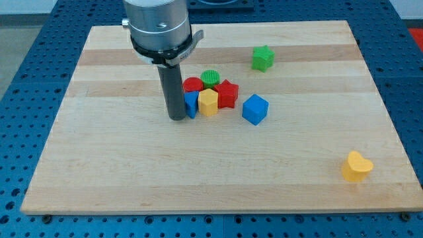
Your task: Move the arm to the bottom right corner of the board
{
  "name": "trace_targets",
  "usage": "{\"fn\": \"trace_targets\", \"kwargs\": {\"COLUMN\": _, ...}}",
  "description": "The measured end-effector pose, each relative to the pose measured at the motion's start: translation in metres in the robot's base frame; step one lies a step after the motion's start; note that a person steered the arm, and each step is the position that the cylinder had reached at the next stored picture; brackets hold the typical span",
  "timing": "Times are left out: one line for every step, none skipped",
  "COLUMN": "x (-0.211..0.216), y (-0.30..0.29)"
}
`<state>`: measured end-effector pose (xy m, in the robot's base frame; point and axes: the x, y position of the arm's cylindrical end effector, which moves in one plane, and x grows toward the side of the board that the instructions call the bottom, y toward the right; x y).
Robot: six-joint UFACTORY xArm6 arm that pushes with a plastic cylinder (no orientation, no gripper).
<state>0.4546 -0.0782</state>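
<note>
End effector tip (177, 118) upright beside blue block (191, 104)

Brightness: we see an evenly, brightly lit counter (132, 165), no dim corners.
Light source: overhead and diffuse, as far as we can tell.
Shadows: short and soft, hugging the yellow heart block (357, 166) and blue cube (255, 109).
Glare: a faint sheen on the arm's grey housing (157, 23).
Focus: we find everything sharp, no blur.
Distortion: the counter's edges run straight.
</note>
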Motion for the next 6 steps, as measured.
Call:
{"fn": "trace_targets", "kwargs": {"x": 0.047, "y": 0.002}}
{"fn": "trace_targets", "kwargs": {"x": 0.085, "y": 0.085}}
{"fn": "trace_targets", "kwargs": {"x": 0.116, "y": 0.172}}
{"fn": "trace_targets", "kwargs": {"x": 0.163, "y": 0.201}}
{"fn": "trace_targets", "kwargs": {"x": 0.161, "y": 0.259}}
{"fn": "trace_targets", "kwargs": {"x": 0.148, "y": 0.352}}
